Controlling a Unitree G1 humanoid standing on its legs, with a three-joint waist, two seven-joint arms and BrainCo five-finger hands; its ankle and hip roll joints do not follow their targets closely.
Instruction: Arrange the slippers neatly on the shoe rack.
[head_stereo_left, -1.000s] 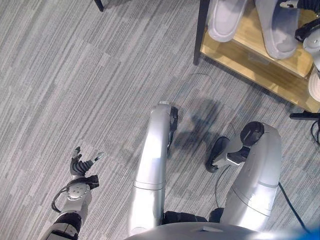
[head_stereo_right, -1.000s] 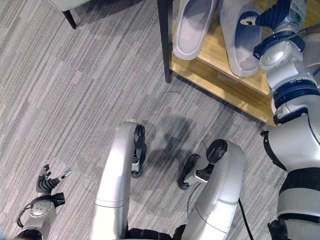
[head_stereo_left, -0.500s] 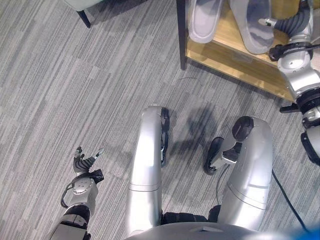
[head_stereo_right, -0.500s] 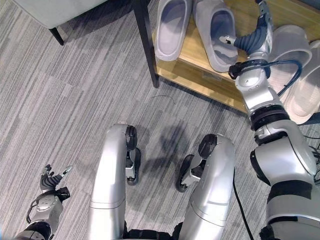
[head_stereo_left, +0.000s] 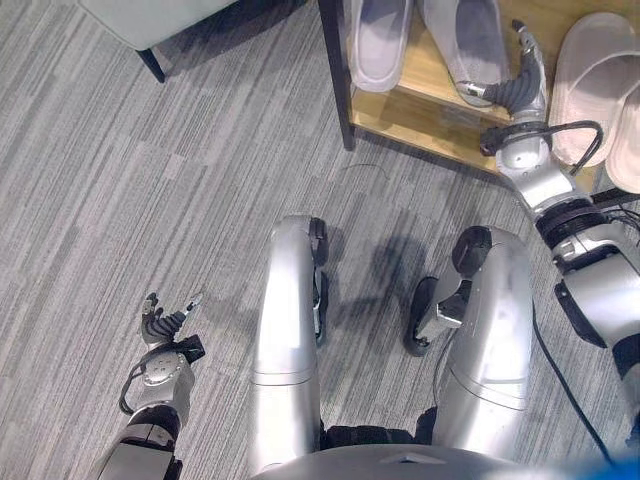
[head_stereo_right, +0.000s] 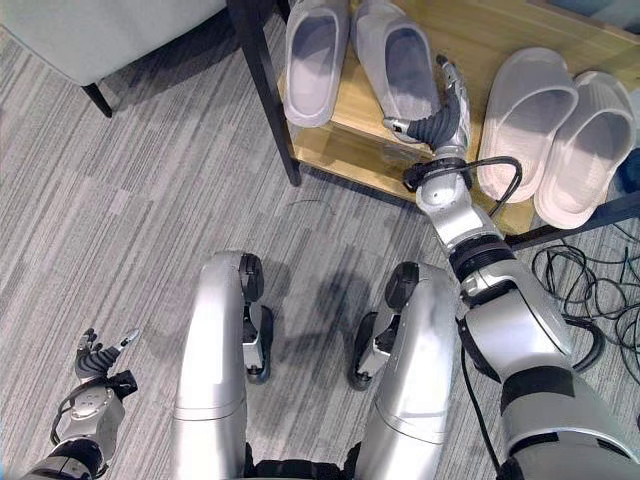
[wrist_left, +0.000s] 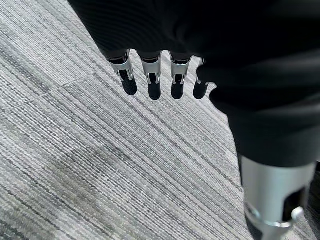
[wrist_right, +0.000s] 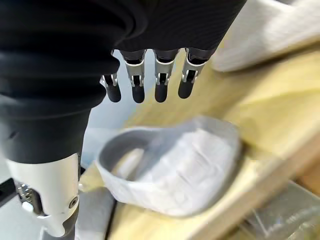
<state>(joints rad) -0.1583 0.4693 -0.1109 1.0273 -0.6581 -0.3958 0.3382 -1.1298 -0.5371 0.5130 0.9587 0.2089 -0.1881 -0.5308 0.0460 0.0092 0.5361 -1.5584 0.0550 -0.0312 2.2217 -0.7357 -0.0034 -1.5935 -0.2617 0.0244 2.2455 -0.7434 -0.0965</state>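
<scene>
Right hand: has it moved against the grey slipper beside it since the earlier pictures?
Yes. The right hand has drawn back along the grey slipper, from beside its opening to its heel.

Probably an office-like room: grey striped carpet (head_stereo_right: 150, 200), wooden shoe rack (head_stereo_right: 500, 40), slippers (head_stereo_right: 555, 130).

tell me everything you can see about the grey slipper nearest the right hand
The grey slipper is a soft-looking, foam-like slide with a wide closed strap and open heel. It lies sole-down on the wooden shoe rack, beside its matching slipper. The right hand hovers open at its edge; whether they touch is unclear.
</scene>
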